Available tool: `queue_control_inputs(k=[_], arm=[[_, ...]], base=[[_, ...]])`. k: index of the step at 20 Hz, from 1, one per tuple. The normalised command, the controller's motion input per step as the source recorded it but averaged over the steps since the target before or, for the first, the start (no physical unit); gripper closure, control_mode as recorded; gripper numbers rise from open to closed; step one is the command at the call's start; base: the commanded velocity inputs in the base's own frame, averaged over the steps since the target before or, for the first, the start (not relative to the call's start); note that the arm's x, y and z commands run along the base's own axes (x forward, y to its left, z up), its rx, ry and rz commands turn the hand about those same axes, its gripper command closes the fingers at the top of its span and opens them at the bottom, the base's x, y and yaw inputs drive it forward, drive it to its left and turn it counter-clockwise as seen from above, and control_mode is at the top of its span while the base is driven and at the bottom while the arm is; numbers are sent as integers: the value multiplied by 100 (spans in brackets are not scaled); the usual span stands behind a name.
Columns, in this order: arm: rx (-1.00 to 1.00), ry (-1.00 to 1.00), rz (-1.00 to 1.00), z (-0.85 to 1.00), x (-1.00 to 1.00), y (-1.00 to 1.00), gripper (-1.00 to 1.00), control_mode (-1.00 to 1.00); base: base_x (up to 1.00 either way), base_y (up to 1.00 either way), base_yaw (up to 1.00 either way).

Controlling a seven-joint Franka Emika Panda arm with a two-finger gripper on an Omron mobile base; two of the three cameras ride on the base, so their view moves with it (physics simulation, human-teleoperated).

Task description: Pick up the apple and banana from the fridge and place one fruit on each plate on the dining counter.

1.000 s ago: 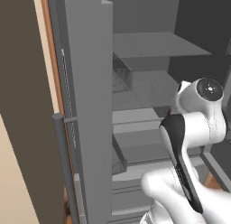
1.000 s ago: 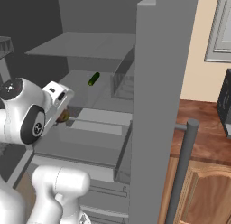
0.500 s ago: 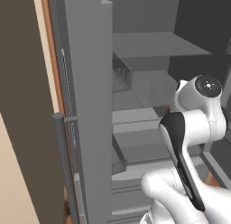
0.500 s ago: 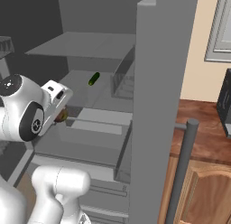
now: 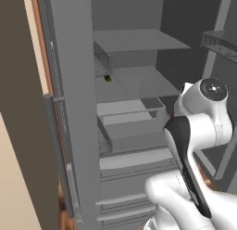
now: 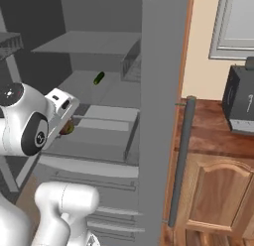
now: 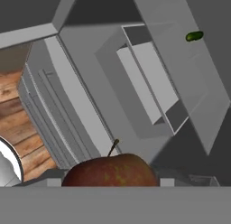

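Matt grey all over the fridge (image 5: pixel 74 108).
Smooth-skinned, faintly shiny apple (image 7: pixel 110 171); polished reddish wood on the wall counter (image 6: pixel 208 133); arm glossy white plastic.

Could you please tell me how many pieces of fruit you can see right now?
1: the apple sits right at the gripper, outside the fridge shelves. A banana may be hidden.

apple (image 7: pixel 110 171) at tool (image 6: pixel 68 125), before fridge (image 6: pixel 163 81) shelves
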Motion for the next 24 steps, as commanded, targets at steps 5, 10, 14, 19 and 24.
queue_control_inputs(k=[5,10,14,19,24], arm=[[0,0,0,0,0,0,100,100],[0,0,0,0,0,0,100,100],[0,0,0,0,0,0,100,100],[0,0,0,0,0,0,100,100],[0,0,0,0,0,0,100,100]], base=[[-53,-4,-21],[-62,0,-28],[-62,1,-35],[-66,9,-35],[-77,34,-35]])
